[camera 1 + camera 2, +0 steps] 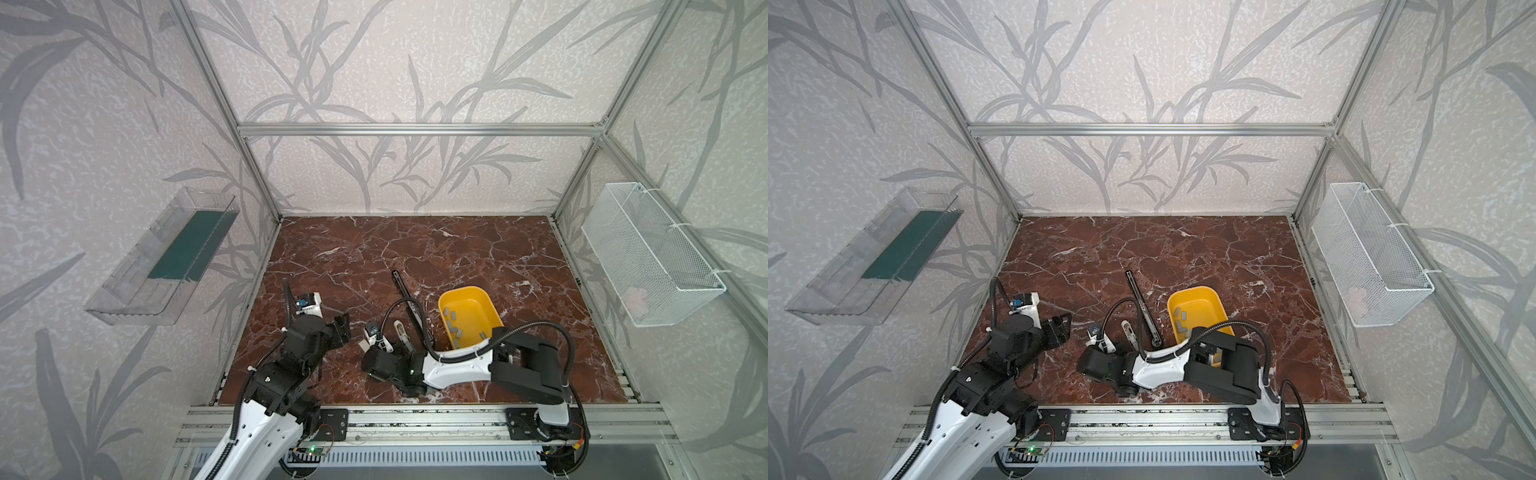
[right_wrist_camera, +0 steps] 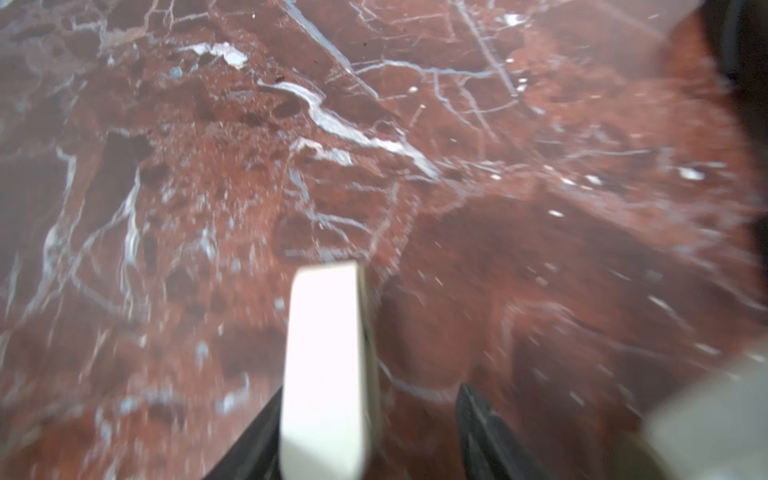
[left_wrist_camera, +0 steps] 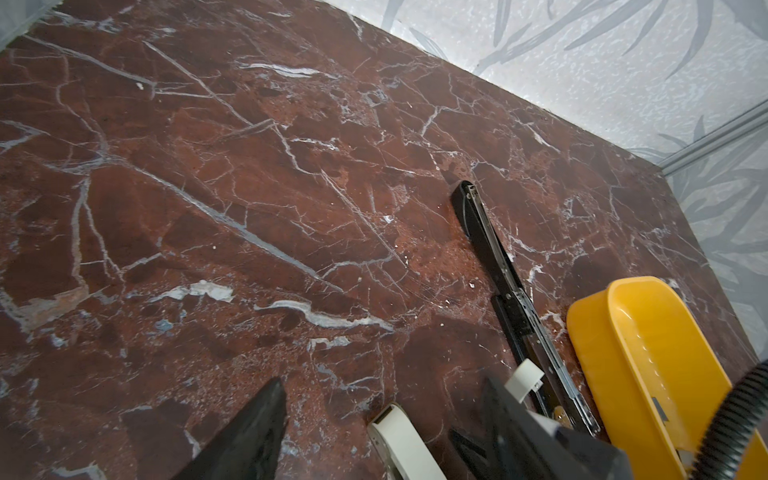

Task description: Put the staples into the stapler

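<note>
Red-brown marble tabletop (image 1: 457, 257), white-veined; yellow plastic tub (image 1: 473, 305); grey metal staple strips (image 1: 450, 313); black long stapler (image 1: 400, 284); pale grey-leaf-patterned wall panels (image 1: 415, 62); white wire-mesh basket (image 1: 648, 257).

Robot test cell, laboratory type. Identifying features: aluminium profile frame (image 1: 415, 129), leaf-print wall panels (image 1: 374, 62), marble-pattern surface (image 1: 457, 249), left arm (image 1: 266, 415) and right arm (image 1: 453, 368) bolted to a front mounting rail (image 1: 415, 417).

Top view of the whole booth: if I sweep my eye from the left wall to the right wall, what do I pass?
In a top view: clear wall bin → left hand → black stapler → yellow tray → white wire basket.
</note>
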You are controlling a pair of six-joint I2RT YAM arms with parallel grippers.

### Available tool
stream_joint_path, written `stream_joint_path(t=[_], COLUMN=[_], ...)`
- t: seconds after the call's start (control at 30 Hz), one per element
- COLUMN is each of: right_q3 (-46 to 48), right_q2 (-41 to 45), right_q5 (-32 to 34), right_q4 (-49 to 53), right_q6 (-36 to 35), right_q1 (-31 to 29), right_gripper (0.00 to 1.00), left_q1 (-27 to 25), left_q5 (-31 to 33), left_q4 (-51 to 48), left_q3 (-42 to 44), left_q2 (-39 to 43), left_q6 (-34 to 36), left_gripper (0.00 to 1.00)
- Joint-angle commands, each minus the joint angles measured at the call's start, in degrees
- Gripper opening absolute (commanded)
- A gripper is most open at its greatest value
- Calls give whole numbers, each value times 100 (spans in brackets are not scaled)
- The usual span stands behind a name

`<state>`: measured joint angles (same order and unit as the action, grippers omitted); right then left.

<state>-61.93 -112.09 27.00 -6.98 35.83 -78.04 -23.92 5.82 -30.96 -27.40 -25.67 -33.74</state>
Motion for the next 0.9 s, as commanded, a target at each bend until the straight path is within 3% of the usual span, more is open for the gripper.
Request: stream_joint_path(t=[0.0,0.3,0.87], right_q3=[490,2439,3548], right_q2=[951,2769,3474], right_q5=[246,487,732], right_q4=[80,-61,571], right_q6=[-270,179,596], right_q1=[-164,-225,-45], right_gripper=[64,62,61], left_q1=[19,-44,-1181], left_q5=[-603,-2047,-1609], left_q4=[255,1412,2565], left_q3=[-183,21,81], left_q2=[36,-542,-1864], left_q6=[98,-181,-355], left_gripper=[74,65,63])
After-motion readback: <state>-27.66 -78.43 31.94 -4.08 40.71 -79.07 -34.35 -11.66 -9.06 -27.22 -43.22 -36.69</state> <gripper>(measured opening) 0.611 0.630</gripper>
